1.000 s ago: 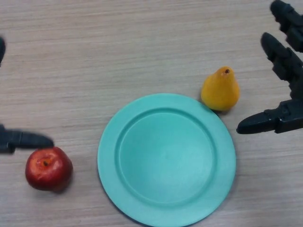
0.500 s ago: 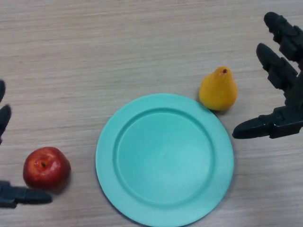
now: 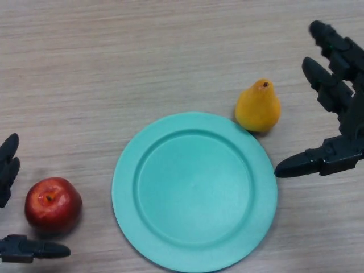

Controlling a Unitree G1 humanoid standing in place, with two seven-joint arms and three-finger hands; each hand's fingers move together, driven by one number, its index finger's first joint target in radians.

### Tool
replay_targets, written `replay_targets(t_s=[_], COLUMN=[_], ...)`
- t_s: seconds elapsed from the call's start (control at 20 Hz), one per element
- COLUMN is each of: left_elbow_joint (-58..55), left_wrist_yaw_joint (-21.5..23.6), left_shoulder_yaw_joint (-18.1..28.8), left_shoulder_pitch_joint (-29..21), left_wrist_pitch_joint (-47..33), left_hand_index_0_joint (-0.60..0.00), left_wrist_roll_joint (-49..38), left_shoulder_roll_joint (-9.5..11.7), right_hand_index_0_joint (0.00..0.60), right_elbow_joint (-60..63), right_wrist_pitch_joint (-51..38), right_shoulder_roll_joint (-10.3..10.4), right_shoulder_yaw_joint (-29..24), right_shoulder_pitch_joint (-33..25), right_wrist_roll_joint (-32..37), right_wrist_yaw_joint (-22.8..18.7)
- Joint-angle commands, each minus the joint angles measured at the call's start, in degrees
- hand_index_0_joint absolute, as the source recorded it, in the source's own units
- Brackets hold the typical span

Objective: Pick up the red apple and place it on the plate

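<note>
The red apple (image 3: 53,206) rests on the wooden table at the lower left, a short way left of the teal plate (image 3: 194,190). My left hand (image 3: 8,166) shows at the left edge, open, its fingers above-left of the apple and its thumb (image 3: 34,249) below it; neither touches the fruit. At the right edge my right hand (image 3: 335,108) is open too, fingers spread and empty, its thumb pointing toward the plate's right rim.
A yellow pear (image 3: 257,107) stands upright just beyond the plate's upper right rim, between the plate and my right hand. The wooden table (image 3: 142,62) stretches bare across the far side.
My left hand has moved down and around the apple: its thumb went from above the apple to below it, and its fingers came into view. The right hand drifted slightly left.
</note>
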Motion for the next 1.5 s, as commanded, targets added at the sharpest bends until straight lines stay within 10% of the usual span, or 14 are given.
replay_targets(t_s=[0.05,0.15,0.65,1.05,1.35,1.5], left_elbow_joint=[1.01,7.91,-8.01,-20.67,-9.66,-9.28], left_wrist_yaw_joint=[3.16,3.81,12.30,4.84,6.90,7.29], left_shoulder_yaw_joint=[1.15,-4.05,-2.84,-20.66,-29.38,-30.09], left_shoulder_pitch_joint=[-1.12,-3.46,-6.82,-12.58,-18.22,-18.81], left_wrist_pitch_joint=[-11.45,-13.06,-5.26,20.01,10.15,12.65], left_hand_index_0_joint=[-0.400,-0.600,-0.600,-0.600,-0.600,-0.301], left_wrist_roll_joint=[2.17,3.83,5.67,5.36,13.24,11.79], left_shoulder_roll_joint=[4.40,5.58,5.39,-1.44,-5.02,-5.19], right_hand_index_0_joint=[0.000,0.000,0.000,0.000,0.000,0.000], right_elbow_joint=[-3.71,-4.76,-6.62,-7.28,-6.23,-5.77], right_wrist_pitch_joint=[-7.46,-7.14,-5.05,-4.69,-4.69,-4.80], right_shoulder_roll_joint=[-1.59,-1.70,-3.34,-5.31,-6.63,-6.41], right_shoulder_yaw_joint=[-3.25,-3.99,-7.59,-10.84,-12.71,-12.76], right_shoulder_pitch_joint=[-1.62,-0.86,-1.49,-2.15,-1.62,-1.49], right_wrist_roll_joint=[-0.31,-1.94,0.42,5.69,8.00,8.21], right_wrist_yaw_joint=[-0.28,1.08,1.16,-2.11,-2.79,-3.60])
